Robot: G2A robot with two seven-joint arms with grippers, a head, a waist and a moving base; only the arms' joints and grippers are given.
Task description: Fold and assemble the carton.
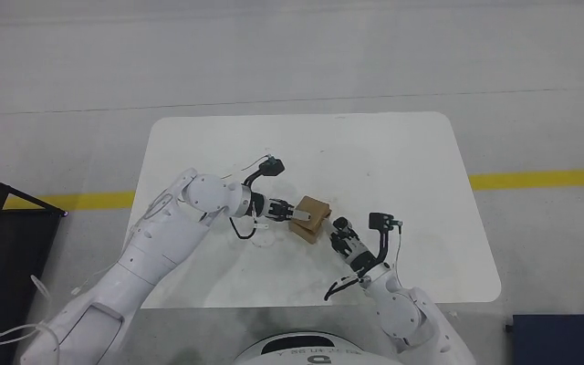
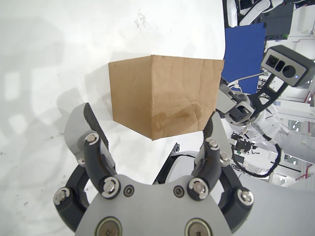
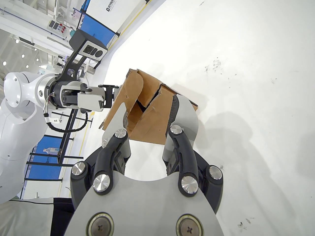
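Closest to my lenses are my own fingers. On my right gripper the jaws are clenched on the carton, one pad at each side of its loose, half-folded brown flaps, whose open end faces that wrist. My left gripper is released, fingers spread wide, their tips on either side of the carton's creased, closed walls, where a darker stain shows. From above, the carton lies near the middle of the white table, a little toward my side and skewed to its edges. My left gripper is just beside it at its 9 o'clock, my right at its 4 o'clock. Whether it rests on the table or hangs just above, I cannot tell.
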